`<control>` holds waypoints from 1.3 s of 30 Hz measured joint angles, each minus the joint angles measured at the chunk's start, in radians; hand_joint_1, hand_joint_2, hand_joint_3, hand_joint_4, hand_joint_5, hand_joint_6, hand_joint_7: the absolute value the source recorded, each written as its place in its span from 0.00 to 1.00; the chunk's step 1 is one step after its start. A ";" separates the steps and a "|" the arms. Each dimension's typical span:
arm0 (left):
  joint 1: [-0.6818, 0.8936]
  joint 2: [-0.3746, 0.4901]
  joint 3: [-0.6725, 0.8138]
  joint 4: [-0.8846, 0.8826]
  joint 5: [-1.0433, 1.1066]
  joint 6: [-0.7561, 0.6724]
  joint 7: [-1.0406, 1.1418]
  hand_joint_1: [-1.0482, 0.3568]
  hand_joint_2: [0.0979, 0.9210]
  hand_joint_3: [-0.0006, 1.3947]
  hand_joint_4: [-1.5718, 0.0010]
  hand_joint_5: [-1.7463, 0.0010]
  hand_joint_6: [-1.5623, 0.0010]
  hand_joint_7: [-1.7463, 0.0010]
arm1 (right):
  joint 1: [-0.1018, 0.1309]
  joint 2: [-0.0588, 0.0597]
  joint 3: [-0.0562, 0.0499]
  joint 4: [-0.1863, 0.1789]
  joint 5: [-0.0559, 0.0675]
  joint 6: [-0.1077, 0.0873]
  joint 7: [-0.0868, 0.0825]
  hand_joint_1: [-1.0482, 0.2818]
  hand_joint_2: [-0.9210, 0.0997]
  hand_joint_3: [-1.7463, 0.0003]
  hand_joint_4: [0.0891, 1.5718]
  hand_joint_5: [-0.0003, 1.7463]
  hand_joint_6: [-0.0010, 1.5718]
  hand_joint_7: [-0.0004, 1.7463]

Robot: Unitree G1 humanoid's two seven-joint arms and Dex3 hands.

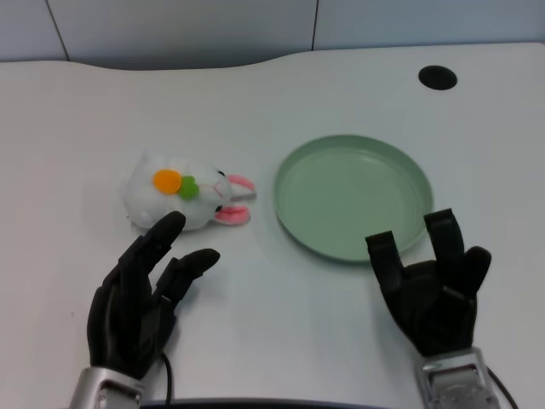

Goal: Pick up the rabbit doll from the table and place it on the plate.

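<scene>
Left hand (140, 302) low at the near-left of the counter (281, 324), fingers (162, 232) spread and stretched forward, holding nothing. Fingertips sit just short of the rabbit doll (183, 194); cannot tell if the longest one touches its near edge. Rabbit doll lies on its back on the counter, left of centre: white plush body, orange and green carrot patch on top, pink-lined ears pointing right toward the plate (352, 196). Plate is pale green, round, shallow rim, flat on the counter just right of the doll's ears, a small gap between them, nothing on it. Black round hole (437, 77) in the counter at far right. Counter's far edge curves against a grey wall (170, 30).
</scene>
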 measured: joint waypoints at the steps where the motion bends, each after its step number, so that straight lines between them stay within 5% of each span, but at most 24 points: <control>1: 0.000 0.000 0.000 0.000 0.000 0.000 0.000 0.21 1.00 0.29 0.75 0.31 0.50 0.92 | 0.000 0.000 0.000 0.000 0.000 0.000 0.000 0.40 0.00 0.95 0.54 1.00 0.43 1.00; 7: 0.002 0.003 -0.004 0.004 0.019 -0.035 0.004 0.22 1.00 0.29 0.76 0.32 0.51 0.92 | 0.000 0.000 0.000 0.000 0.001 0.003 0.000 0.41 0.00 0.95 0.55 1.00 0.43 1.00; 12: 0.015 0.053 -0.042 0.051 0.174 -0.382 0.021 0.22 1.00 0.24 0.74 0.37 0.52 0.92 | 0.000 -0.003 0.000 -0.001 0.001 0.008 0.003 0.41 0.00 0.95 0.55 1.00 0.43 1.00; 16: -0.036 0.141 -0.068 0.071 0.241 -0.526 0.039 0.22 1.00 0.23 0.73 0.39 0.53 0.92 | 0.000 -0.006 0.001 0.000 0.001 0.010 0.003 0.42 0.00 0.95 0.55 1.00 0.43 1.00; 29: -0.046 0.146 -0.107 0.120 0.241 -0.567 0.059 0.22 1.00 0.23 0.73 0.40 0.53 0.92 | 0.000 -0.006 0.001 0.000 0.001 0.011 0.003 0.42 0.00 0.95 0.55 1.00 0.43 1.00; 33: -0.074 0.209 -0.131 0.109 0.452 -0.604 0.189 0.09 1.00 0.20 0.90 0.80 0.85 0.98 | -0.020 -0.008 0.002 -0.010 0.000 0.011 0.003 0.42 0.00 0.96 0.55 1.00 0.44 1.00; 39: -0.239 0.403 -0.226 0.062 0.917 -0.612 0.581 0.09 1.00 0.16 0.90 0.88 0.88 1.00 | -0.028 -0.008 0.002 -0.010 0.000 0.011 0.003 0.42 0.00 0.95 0.54 1.00 0.43 1.00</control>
